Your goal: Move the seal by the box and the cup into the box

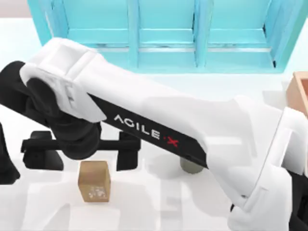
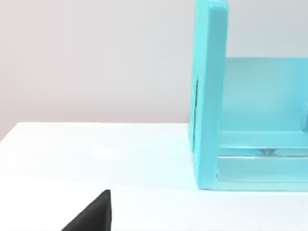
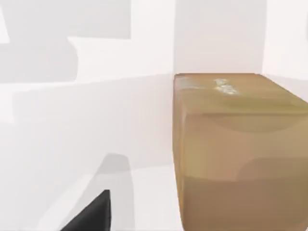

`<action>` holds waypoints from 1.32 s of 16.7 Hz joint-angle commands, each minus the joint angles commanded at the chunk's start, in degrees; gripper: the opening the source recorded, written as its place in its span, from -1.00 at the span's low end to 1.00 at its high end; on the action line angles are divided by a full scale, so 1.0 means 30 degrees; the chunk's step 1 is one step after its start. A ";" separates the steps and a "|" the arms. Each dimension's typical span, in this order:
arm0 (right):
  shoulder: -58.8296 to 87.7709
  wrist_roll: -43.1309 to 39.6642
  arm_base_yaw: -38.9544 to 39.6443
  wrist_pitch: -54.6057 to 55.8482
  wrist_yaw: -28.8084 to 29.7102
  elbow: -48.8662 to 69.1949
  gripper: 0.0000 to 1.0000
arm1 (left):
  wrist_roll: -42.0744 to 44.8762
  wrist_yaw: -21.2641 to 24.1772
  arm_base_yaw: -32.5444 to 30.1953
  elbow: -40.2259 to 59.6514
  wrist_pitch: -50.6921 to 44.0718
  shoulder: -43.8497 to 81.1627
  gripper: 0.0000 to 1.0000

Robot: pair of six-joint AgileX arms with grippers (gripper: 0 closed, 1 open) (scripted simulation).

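Reaching across the worktop [image 1: 159, 207] from its near right corner toward the left, the right arm [image 1: 159, 127] of the AgileX pair lies long and white over the middle of the scene. Its right gripper [image 1: 85, 158] sits at the near left, directly over the far edge of the seal [image 1: 95, 182]. The black fingers [image 1: 127, 155] are set wide apart, one to the left of the seal and one to its right, and neither touches it. The seal stands upright on the worktop with its white carved marks on the near face. In the right wrist view it looms close as a tan block [image 3: 240, 144] with one dark fingertip [image 3: 94, 214] off to its side.

The cup [image 1: 191, 167] stands to the right of the seal and well apart from it, half covered by the arm passing above. The box [image 1: 301, 94] shows just a peach-tan corner at the right edge of the worktop, well apart from both. A turquoise cabinet [image 1: 163, 29] runs along the far side. The left arm [image 1: 4, 159] is parked at the left edge.
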 joint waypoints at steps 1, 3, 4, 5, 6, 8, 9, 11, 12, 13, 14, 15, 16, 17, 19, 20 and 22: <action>-0.0085 -0.0033 -0.0019 0.0587 -0.0003 -0.0659 1.00 | 0.0000 0.0000 0.0000 0.0000 0.0000 0.0000 1.00; -0.0289 -0.0081 -0.0070 0.2053 -0.0008 -0.2408 1.00 | 0.0000 0.0000 0.0000 0.0000 0.0000 0.0000 1.00; -0.0388 -0.0100 -0.0092 0.2873 -0.0010 -0.3385 1.00 | 0.0000 0.0000 0.0000 0.0000 0.0000 0.0000 1.00; -0.0477 -0.0118 -0.0108 0.3700 -0.0012 -0.4344 1.00 | 0.0000 0.0000 0.0000 0.0000 0.0000 0.0000 1.00; -0.0551 -0.0130 -0.0119 0.4484 -0.0014 -0.5211 1.00 | 0.0000 0.0000 0.0000 0.0000 0.0000 0.0000 1.00; -0.0648 -0.0140 -0.0129 0.5669 -0.0016 -0.6431 1.00 | 0.0000 0.0000 0.0000 0.0000 0.0000 0.0000 1.00; -0.0668 -0.0141 -0.0129 0.5967 -0.0016 -0.6731 1.00 | 0.0000 0.0000 0.0000 0.0000 0.0000 0.0000 1.00; -0.0673 -0.0141 -0.0129 0.6063 -0.0016 -0.6828 1.00 | 0.0000 0.0000 0.0000 0.0000 0.0000 0.0000 1.00; -0.0673 -0.0141 -0.0129 0.6063 -0.0016 -0.6828 1.00 | 0.0000 0.0000 0.0000 0.0000 0.0000 0.0000 1.00; -0.0673 -0.0141 -0.0129 0.6063 -0.0016 -0.6828 1.00 | 0.0000 0.0000 0.0000 0.0000 0.0000 0.0000 1.00; -0.0673 -0.0141 -0.0129 0.6063 -0.0016 -0.6828 0.85 | 0.0000 0.0000 0.0000 0.0000 0.0000 0.0000 1.00; -0.0673 -0.0141 -0.0129 0.6063 -0.0016 -0.6828 0.70 | 0.0000 0.0000 0.0000 0.0000 0.0000 0.0000 1.00; -0.0673 -0.0141 -0.0129 0.6063 -0.0016 -0.6828 0.55 | 0.0000 0.0000 0.0000 0.0000 0.0000 0.0000 1.00; -0.0673 -0.0141 -0.0129 0.6063 -0.0016 -0.6828 0.40 | 0.0000 0.0000 0.0000 0.0000 0.0000 0.0000 1.00; -0.0673 -0.0141 -0.0129 0.6063 -0.0016 -0.6828 0.10 | 0.0000 0.0000 0.0000 0.0000 0.0000 0.0000 1.00; -0.0673 -0.0141 -0.0129 0.6063 -0.0016 -0.6828 -0.06 | 0.0000 0.0000 0.0000 0.0000 0.0000 0.0000 1.00; -0.0673 -0.0141 -0.0129 0.6063 -0.0016 -0.6828 -0.36 | 0.0000 0.0000 0.0000 0.0000 0.0000 0.0000 1.00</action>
